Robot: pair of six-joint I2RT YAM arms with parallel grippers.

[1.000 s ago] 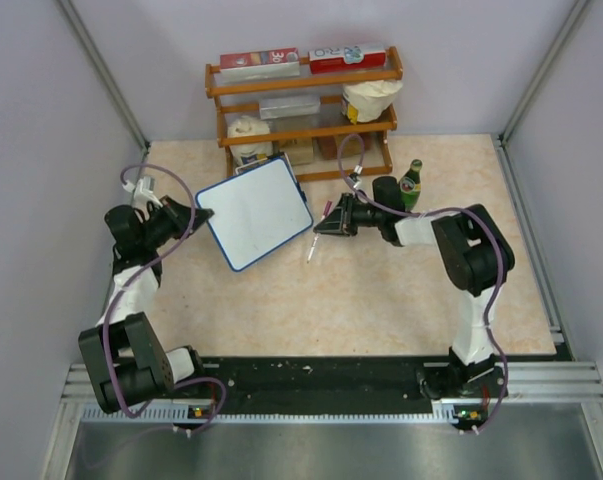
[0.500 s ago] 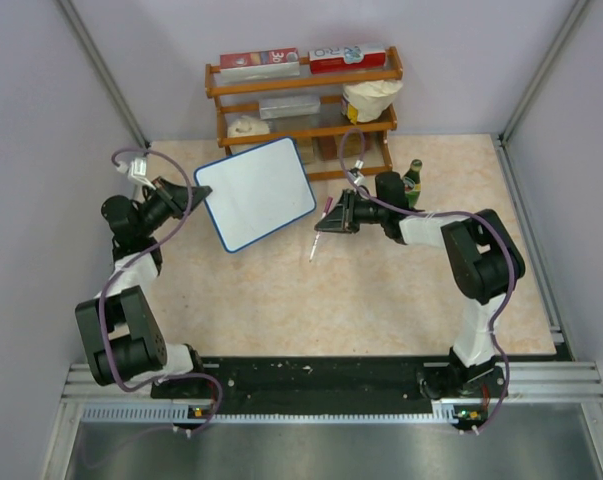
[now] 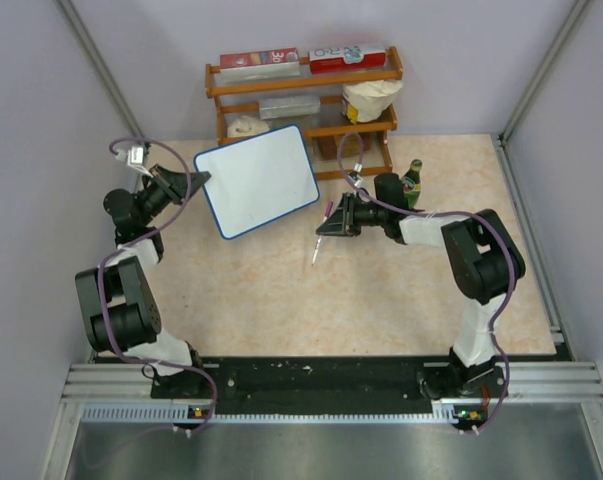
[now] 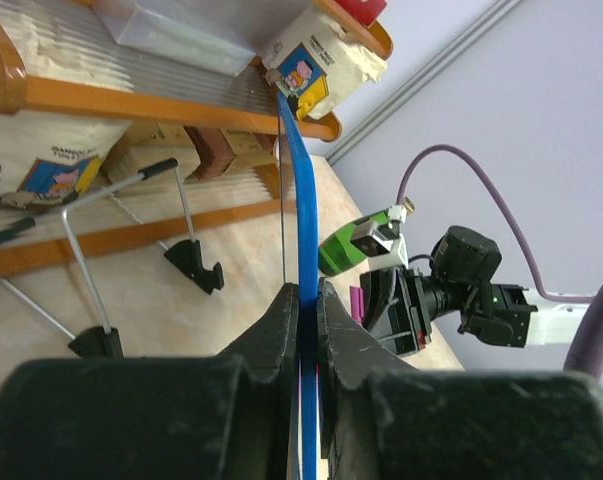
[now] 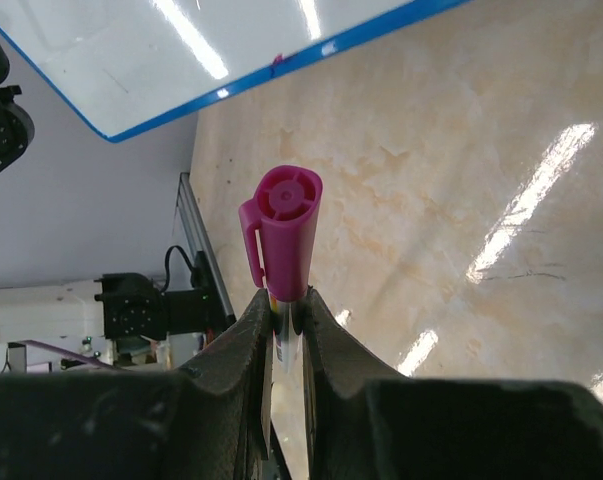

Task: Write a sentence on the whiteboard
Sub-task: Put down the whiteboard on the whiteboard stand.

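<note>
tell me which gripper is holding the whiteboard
The left gripper, shut on the whiteboard at its blue edge; the right gripper holds a magenta-capped pen.

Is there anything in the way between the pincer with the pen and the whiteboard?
No, nothing visible. The right pincer holds the marker just to the right of the whiteboard, which the left pincer grips by its edge. Only bare table shows in the gap between them.

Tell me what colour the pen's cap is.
The cap is magenta, clearest in the right wrist view.
</note>
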